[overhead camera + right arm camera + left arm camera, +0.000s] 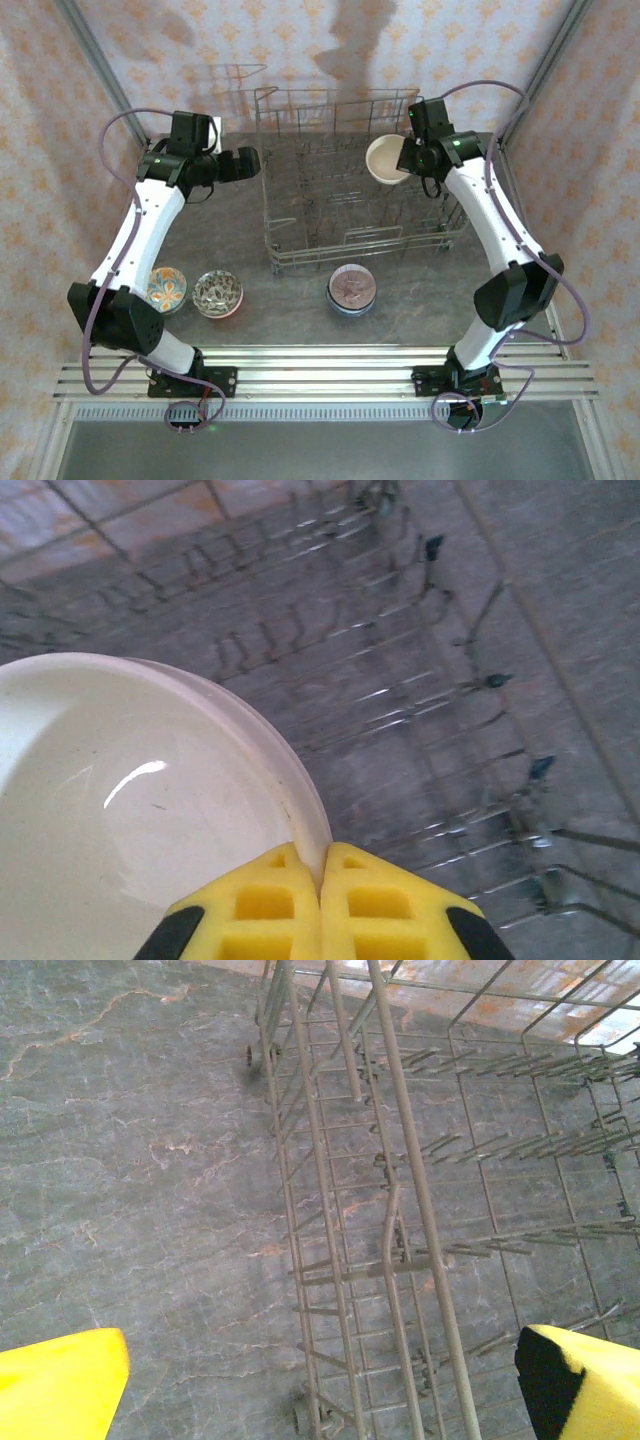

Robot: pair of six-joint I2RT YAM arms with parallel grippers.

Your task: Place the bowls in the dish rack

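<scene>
Right gripper [320, 880]: clamped on rim of white bowl [130, 810], above dish rack's [268, 200] right side.
Left gripper [250, 160]: spread wide, empty, over rack's left wall.
Other bowls [217, 293]: on counter [290, 310], just before rack front.
Tines [400, 690]: lower bowl edge-on between two rows, hold tilt, release only once seated.

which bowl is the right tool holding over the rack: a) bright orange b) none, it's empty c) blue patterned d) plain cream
d: the right tool is closed on the rim of a plain cream bowl, with the tines of the dish rack beneath it.
</scene>
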